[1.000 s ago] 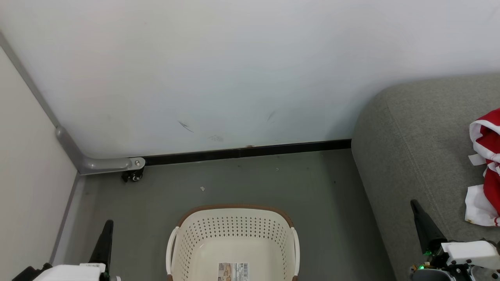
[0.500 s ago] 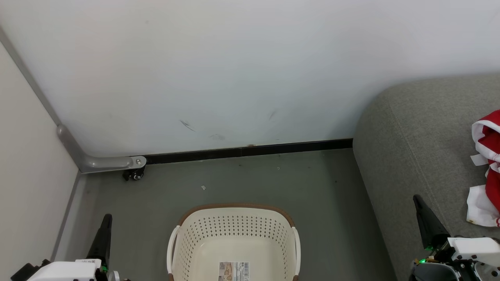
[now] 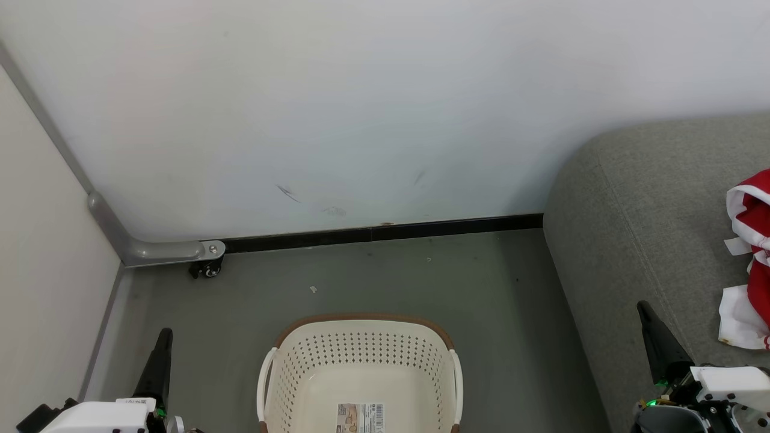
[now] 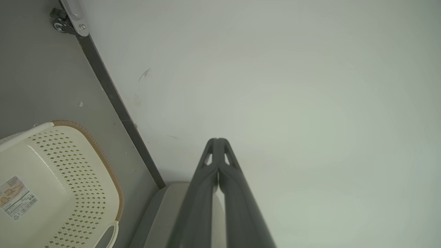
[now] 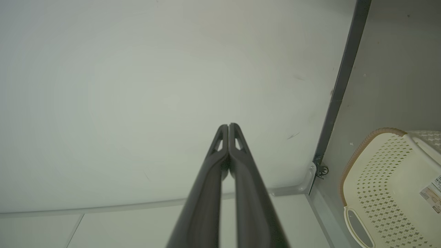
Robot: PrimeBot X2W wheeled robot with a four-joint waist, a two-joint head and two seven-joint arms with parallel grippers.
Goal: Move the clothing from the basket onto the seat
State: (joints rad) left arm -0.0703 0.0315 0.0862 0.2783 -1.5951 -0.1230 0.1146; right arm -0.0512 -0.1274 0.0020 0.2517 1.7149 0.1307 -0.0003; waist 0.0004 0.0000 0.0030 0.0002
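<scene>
Nearest you, the left gripper and right gripper each have fingers pressed together, holding nothing. Between them the basket stands on the grey floor, its paper label showing on the bottom. Farther right, the clothing lies bunched on the seat, which backs onto the white wall

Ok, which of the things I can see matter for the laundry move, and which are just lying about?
For the job:
clothing, lying on the seat
basket

Just lying about:
caster wheel
pale scrap
black skirting strip
</scene>
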